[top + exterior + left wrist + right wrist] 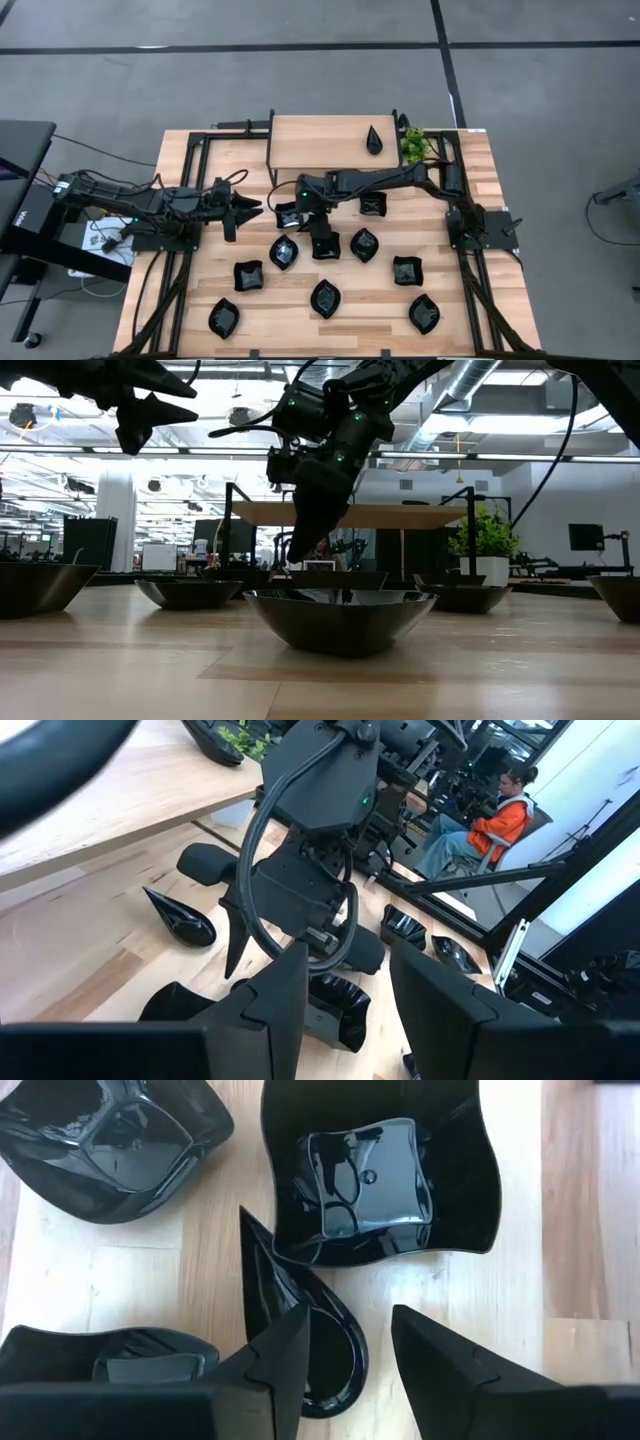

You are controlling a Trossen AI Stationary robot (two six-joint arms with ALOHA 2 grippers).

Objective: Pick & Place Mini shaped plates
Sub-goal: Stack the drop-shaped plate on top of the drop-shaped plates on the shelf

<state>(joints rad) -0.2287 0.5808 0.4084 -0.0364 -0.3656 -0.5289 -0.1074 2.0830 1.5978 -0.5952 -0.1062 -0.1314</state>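
Several glossy black mini plates (325, 298) lie scattered on the wooden table (470, 300). My right gripper (320, 238) reaches over from the right and points down among them, open. In the right wrist view it (350, 1312) hovers over a teardrop plate (335, 1352) that lies flat on the wood. One finger (285, 1355) overlaps the plate's rim, and I cannot tell whether it touches. A square plate (375, 1170) sits just beyond. My left gripper (243, 210) waits raised at the table's left, open (350, 950), facing the right arm.
A raised wooden platform (320, 140) at the far edge carries one teardrop plate (374, 140), with a small green plant (412, 146) beside it. Plates crowd around the right gripper (298, 550). Black frame rails run along both sides. A person in orange (500, 815) sits beyond the table.
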